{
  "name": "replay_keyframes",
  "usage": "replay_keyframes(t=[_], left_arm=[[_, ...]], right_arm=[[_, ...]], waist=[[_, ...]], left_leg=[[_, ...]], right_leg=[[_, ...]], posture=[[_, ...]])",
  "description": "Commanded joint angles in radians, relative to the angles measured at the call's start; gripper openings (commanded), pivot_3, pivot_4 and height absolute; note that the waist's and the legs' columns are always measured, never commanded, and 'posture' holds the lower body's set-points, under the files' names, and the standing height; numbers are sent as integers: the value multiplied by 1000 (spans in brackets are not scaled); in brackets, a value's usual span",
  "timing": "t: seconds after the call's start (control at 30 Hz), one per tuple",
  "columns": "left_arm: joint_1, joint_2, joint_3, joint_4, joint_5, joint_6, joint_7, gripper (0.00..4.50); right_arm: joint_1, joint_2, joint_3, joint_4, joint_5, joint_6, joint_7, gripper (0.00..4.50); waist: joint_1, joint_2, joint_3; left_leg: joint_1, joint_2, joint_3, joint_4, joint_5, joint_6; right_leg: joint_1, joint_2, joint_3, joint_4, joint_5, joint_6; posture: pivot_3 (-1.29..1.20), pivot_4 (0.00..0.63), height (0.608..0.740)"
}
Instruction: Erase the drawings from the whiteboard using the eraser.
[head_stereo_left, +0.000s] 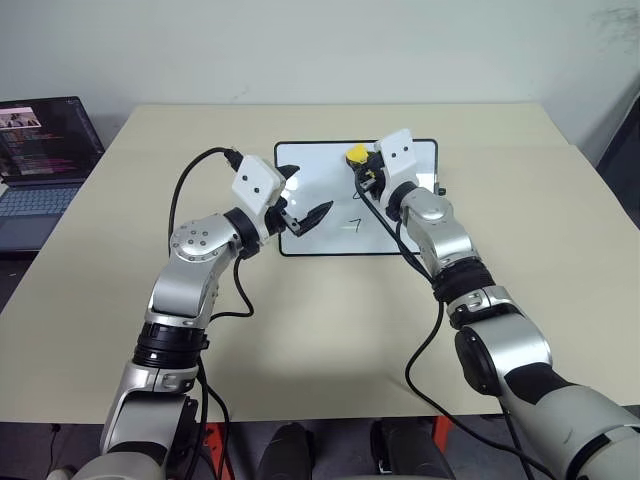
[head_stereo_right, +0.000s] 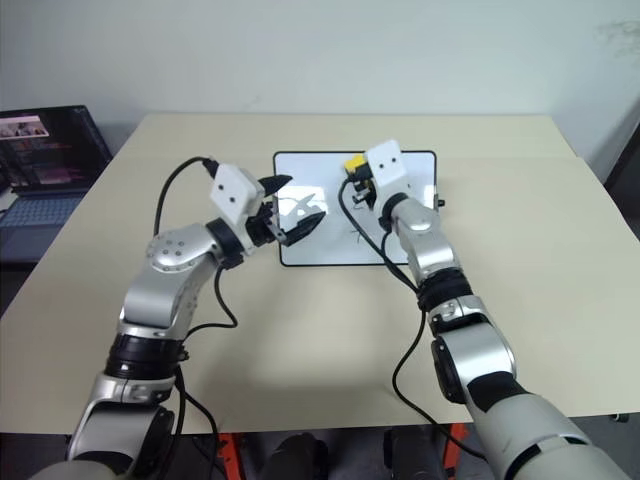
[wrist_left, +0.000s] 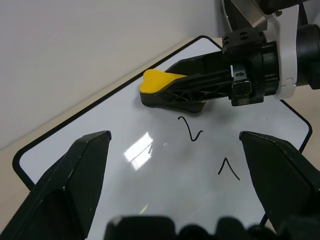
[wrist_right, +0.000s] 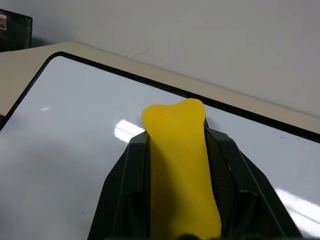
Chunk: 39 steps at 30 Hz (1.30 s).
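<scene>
The whiteboard (head_stereo_left: 325, 170) stands tilted up on the far middle of the table. Two thin dark drawings show on it, a wavy mark (wrist_left: 191, 129) and an angled mark (wrist_left: 227, 169), the latter reading like a "7" (head_stereo_left: 350, 224) from the head views. My right gripper (head_stereo_left: 358, 162) is shut on the yellow eraser (head_stereo_left: 356, 154), whose dark underside rests on the board near its far edge, just beyond the wavy mark. My left gripper (head_stereo_left: 303, 195) hovers open above the board's left part, with nothing between its fingers.
A laptop (head_stereo_left: 40, 150) with a lit screen sits off the table's far left corner. The beige table (head_stereo_left: 520, 250) stretches wide on both sides of the board. Black cables hang from both wrists.
</scene>
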Motion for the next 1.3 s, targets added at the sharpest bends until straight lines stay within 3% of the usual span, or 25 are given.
replay_keyframes(t=[0.03, 0.6, 1.3], left_arm=[[-13, 4, 19, -31, 1, -4, 11, 4500], [-27, -16, 4, -9, 2, -13, 10, 4500], [-38, -33, -8, 7, 9, -21, 2, 4500]], right_arm=[[38, -15, 13, -29, -14, 47, 7, 1228], [105, -45, 22, -144, -13, 122, 9, 1228], [73, -11, -35, -342, 60, 234, -31, 1228]], waist=[[0, 0, 0], [1, -1, -1], [1, 0, -1]], left_leg=[[0, 0, 0, 0, 0, 0], [1, 0, -1, 0, -1, 1], [-1, 0, -1, 0, -1, 1]], right_leg=[[0, 0, 0, 0, 0, 0], [1, 0, 0, 0, 0, 0], [0, 0, -1, -1, 0, 0]], posture=[[0, 150, 740], [0, 150, 740], [0, 150, 740]])
